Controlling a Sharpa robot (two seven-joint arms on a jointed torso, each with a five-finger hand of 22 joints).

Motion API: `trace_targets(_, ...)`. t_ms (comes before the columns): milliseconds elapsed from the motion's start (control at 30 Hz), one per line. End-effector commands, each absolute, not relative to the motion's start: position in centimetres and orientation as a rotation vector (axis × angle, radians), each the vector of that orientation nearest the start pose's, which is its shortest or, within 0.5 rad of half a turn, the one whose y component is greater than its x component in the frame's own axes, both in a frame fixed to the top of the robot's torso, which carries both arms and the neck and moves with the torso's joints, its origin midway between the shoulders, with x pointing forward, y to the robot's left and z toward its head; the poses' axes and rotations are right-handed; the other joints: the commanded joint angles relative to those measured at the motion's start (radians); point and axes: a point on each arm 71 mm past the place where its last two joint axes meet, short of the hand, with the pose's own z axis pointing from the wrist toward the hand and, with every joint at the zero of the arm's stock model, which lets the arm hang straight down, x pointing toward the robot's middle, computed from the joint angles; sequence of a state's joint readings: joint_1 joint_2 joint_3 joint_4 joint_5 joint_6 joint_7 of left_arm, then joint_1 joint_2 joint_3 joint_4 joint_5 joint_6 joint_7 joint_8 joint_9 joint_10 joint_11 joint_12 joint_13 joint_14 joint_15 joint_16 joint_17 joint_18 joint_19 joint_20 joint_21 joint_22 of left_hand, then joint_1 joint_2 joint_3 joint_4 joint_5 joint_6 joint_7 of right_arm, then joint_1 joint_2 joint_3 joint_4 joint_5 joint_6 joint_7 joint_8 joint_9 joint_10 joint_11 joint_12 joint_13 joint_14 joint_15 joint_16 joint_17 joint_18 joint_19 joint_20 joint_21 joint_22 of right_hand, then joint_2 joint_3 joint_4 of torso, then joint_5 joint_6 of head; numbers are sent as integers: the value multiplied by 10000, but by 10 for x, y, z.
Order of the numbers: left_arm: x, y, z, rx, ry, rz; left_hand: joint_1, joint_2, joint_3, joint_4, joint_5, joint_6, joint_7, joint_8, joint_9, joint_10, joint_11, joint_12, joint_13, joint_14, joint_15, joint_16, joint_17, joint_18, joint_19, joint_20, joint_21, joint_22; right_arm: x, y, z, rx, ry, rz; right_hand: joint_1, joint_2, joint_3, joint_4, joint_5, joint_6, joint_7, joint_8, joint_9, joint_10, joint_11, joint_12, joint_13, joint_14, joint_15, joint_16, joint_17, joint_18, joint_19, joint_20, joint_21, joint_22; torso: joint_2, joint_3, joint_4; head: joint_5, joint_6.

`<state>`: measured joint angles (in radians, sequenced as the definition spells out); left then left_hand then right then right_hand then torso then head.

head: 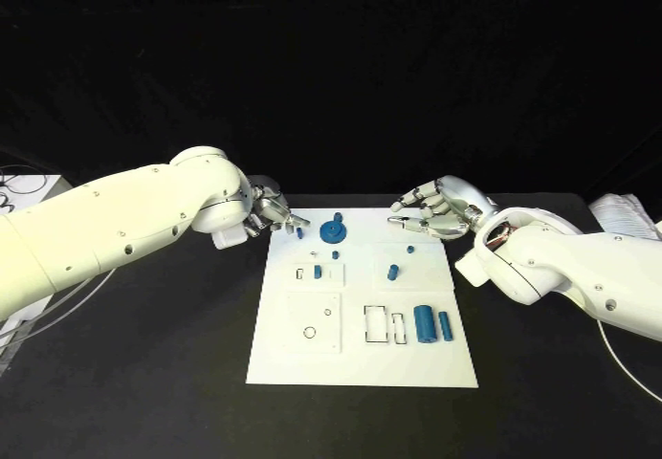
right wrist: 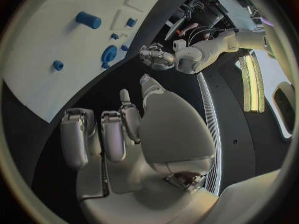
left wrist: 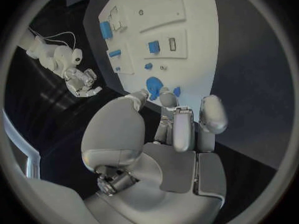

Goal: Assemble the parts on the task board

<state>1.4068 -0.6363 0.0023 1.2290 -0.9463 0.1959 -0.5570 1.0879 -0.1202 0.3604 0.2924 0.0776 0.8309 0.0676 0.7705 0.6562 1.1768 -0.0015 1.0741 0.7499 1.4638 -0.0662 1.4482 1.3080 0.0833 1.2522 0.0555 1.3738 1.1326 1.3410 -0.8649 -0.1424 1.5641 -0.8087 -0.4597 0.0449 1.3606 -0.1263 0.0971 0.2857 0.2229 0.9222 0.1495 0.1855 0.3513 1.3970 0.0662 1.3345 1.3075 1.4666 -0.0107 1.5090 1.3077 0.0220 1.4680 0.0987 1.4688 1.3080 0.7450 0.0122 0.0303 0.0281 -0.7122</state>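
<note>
Black table (head: 152, 382) carries the white task board (head: 362, 368) at its middle, lying flat between the two arms. The left arm (head: 97, 234) reaches in from one side and the right arm (head: 580, 273) from the other, both ending near the board's far edge.

The left hand (head: 262, 215) sits at the board's far left corner, fingers partly curled with gaps between them; the left wrist view shows nothing inside them, fingertips (left wrist: 181, 129) just short of the round blue part. The right hand (head: 439, 208) hovers over the board near its far right corner, fingers loosely bent and apart, holding nothing that I can see.

On the board, the largest blue pieces are two upright-lying cylinders (head: 425, 325) side by side near the right edge, the slimmer one (head: 447, 325) on the outside. A round blue knob-like part (head: 333, 230) stands at the far edge, just beside the left hand. A small blue block (head: 393, 273) lies mid-board, and a smaller blue piece (head: 318, 272) sits beside a rectangular recess to its left. A tiny blue peg (head: 411, 251) stands further back; its exact shape is too small to tell.
</note>
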Motion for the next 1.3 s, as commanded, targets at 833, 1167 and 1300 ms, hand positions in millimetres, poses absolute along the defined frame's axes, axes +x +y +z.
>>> trace_targets(833,601,200,-135,-3138,22322,-3216,-140,-22,-38,13,14,-102,61,-157,-101,-155,42,-135,-196,340,110,-69,376,153,-102,23,-91,-72,491,-204,-146,3502,16019,9980,-101,-7,-4,14,72,-67,4,41,18,-54,-2,-58,482,714,36,-60,1232,76,382,6,-38,1824,216,-17,-112,106,92)
trace_targets(1167,605,197,-138,-3177,22452,-3265,-228,8,-58,20,8,-96,78,-185,-134,-171,62,-128,-194,343,128,-56,396,148,-85,39,-85,-46,491,-203,-146,3488,15993,10001,-101,-7,-4,14,72,-67,4,41,18,-54,-2,-58,482,714,36,-60,1232,76,382,6,-38,1824,231,-14,-121,126,95)
trace_targets(1300,605,196,-141,-3149,22584,-3212,-231,9,-59,15,7,-95,79,-188,-138,-176,63,-130,-200,344,130,-55,398,147,-84,41,-84,-44,491,-203,-146,3484,15990,10006,-101,-7,-4,14,72,-67,4,41,18,-54,-2,-58,482,714,36,-60,1232,76,382,6,-38,1824,236,-21,-124,115,89)
